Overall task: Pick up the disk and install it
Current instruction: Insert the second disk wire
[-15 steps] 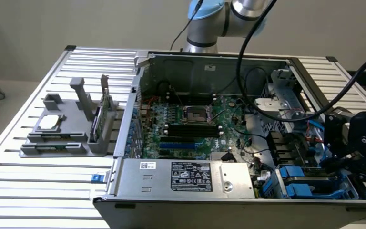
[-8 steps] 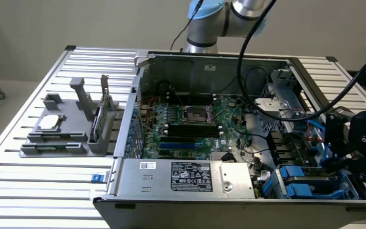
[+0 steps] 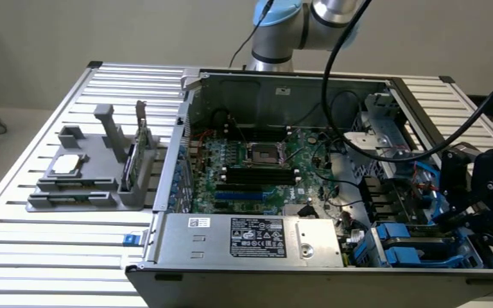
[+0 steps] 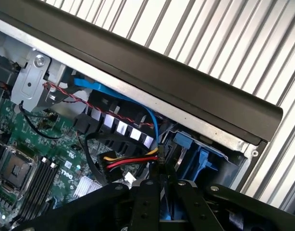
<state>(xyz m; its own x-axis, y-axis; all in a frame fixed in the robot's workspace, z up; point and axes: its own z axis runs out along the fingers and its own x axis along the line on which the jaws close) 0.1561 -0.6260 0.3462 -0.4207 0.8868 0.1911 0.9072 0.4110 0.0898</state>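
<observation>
black gripper (image 3: 465,208) (image 4: 160,186) hanging low over the drive corner of an open computer case (image 3: 281,83), at the exterior view's right. nearly closed; cannot tell whether anything is in its hold.

behind it all, a plain pale wall (image 3: 58,32). below, one counter (image 3: 58,256) of ribbed silver metal slats, running under everything and showing past the case's dark rim in the wrist view. one robot arm (image 3: 289,25), silver tube with a light blue joint cap, rising behind the case, black cables looping off it.

one case, lying on its side with the panel off. inside: one green motherboard (image 3: 255,170) with one square processor socket (image 3: 260,154); one big grey power-supply box (image 3: 246,240) with a black-and-white label along the near edge; one bundle of yellow, red and black wires (image 4: 130,161) into a black connector, and one blue cable (image 4: 138,103) curving along the case wall.

on the counter at the exterior view's left, well apart from the case, one grey moulded holder (image 3: 84,183) with upright posts; on it, one small square silver chip (image 3: 71,163). just beside the case's near corner, one small blue piece (image 3: 131,239).

disk (image 3: 400,247) (image 4: 200,161) down in the drive bay at the case's near corner, just below the gripper: blue plastic frame edges, a strip of silver-grey metal between them. label not made out.
</observation>
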